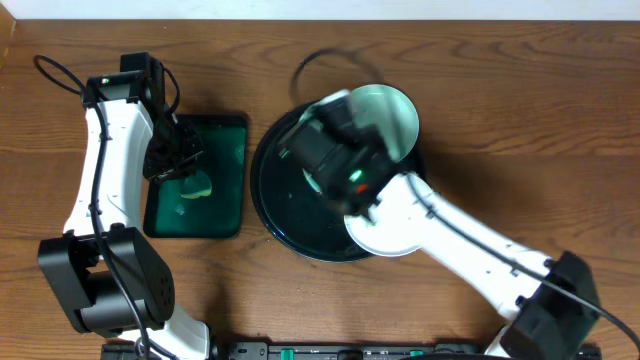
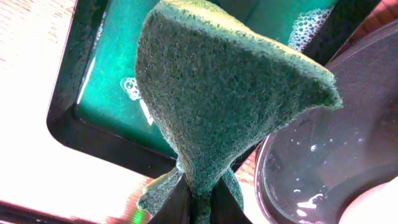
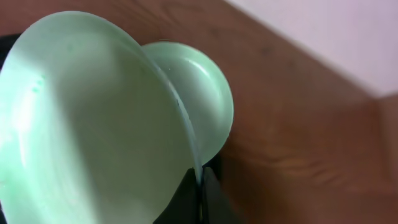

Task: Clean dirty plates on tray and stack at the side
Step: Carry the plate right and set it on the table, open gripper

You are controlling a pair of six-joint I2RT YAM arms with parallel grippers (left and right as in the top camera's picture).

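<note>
Above the tray, mid-frame, my right pincer grips 1 plate by its rim; my left pincer squeezes the sponge. Next I must set the plate down on the table at the right.

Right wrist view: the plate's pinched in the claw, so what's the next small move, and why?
Probably carry the plate away from the sponge, to the right. The right claw is shut on its rim above the black tray, while the left claw grips the sponge over the green tray, apart from the plate.
</note>
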